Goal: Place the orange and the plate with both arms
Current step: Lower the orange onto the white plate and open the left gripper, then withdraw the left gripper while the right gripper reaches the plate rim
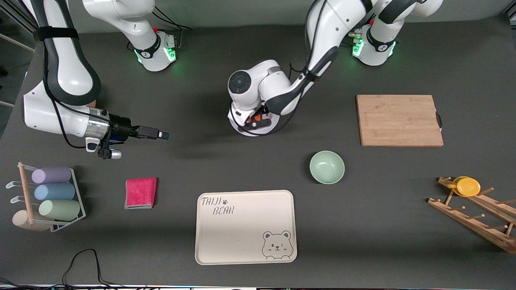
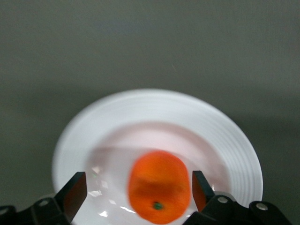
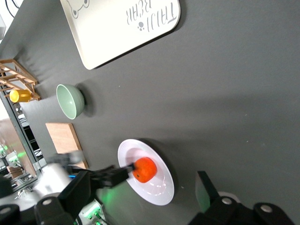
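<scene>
Left gripper (image 2: 136, 192): hung low over the plate (image 2: 225, 140), jaws spread wide, one finger (image 2: 75, 192) on either side of the orange (image 2: 159, 187) with a clear gap at each flank; nothing grasped. From the front camera this gripper (image 1: 258, 120) was mostly hidden under its own wrist, a little orange (image 1: 256, 118) showing beneath it.

Orange: lay on the plate, in its well, between the released fingers. The right wrist view showed the same, orange (image 3: 144, 169) on plate (image 3: 157, 187).

Plate: white, shallow, wide-rimmed, flat on the dark table (image 1: 201, 161), in the middle part nearer the arm bases, farther from the front camera than the cream bear tray (image 1: 246, 226). Only its edge (image 1: 242, 131) showed from the front.

Right gripper (image 1: 159, 134): held tilted over bare table toward the right arm's end, above the pink cloth (image 1: 141, 193) side of the table; jaws apart, empty. This arm waited.

Other items: mint-green bowl (image 1: 327, 167), nearer the front camera than the wooden cutting board (image 1: 399, 120). Wire rack with four pastel rolls (image 1: 56, 192), beside the pink cloth at the right arm's end. Wooden peg rack (image 1: 479, 215) at the left arm's end, with a yellow dish (image 1: 467, 186) resting on it.
</scene>
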You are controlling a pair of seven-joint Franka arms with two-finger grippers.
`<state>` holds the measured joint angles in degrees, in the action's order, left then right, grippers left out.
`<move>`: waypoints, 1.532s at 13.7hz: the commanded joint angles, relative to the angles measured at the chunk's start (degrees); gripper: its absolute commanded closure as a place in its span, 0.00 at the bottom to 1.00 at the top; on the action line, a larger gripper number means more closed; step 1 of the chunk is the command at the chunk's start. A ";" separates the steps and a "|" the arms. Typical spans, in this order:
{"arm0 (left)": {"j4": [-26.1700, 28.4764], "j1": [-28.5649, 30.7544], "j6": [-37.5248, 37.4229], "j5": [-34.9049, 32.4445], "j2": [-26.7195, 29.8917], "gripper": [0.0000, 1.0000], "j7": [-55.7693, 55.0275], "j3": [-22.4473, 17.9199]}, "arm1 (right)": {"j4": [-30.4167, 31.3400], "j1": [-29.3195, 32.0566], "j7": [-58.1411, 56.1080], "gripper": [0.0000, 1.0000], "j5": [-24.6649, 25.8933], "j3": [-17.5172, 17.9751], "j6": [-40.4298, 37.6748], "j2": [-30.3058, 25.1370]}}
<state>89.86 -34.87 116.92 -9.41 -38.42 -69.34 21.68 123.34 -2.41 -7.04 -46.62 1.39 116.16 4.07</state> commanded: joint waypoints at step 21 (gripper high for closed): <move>-2.65 29.39 -36.92 6.16 33.41 0.00 68.45 -30.57 | 12.80 -2.42 -44.10 0.00 -38.35 20.22 21.02 15.09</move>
<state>89.79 -8.82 83.66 -3.65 -6.34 -3.11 -9.65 135.33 -4.77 -48.94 -81.09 18.59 134.09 19.47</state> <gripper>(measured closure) 0.000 0.000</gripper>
